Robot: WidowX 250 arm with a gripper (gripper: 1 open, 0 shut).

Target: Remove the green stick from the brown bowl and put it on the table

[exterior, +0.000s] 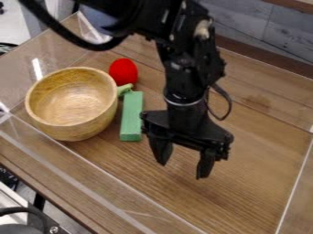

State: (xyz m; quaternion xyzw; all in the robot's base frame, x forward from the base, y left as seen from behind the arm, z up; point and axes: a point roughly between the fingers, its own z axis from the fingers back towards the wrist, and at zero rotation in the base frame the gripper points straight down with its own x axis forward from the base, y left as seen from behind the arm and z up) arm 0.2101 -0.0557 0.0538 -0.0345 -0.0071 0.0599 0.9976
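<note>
Green stick (132,117) on table (184,195), just R of brown bowl (72,103).

Soft, even light, with slight blur and low resolution throughout.
</note>
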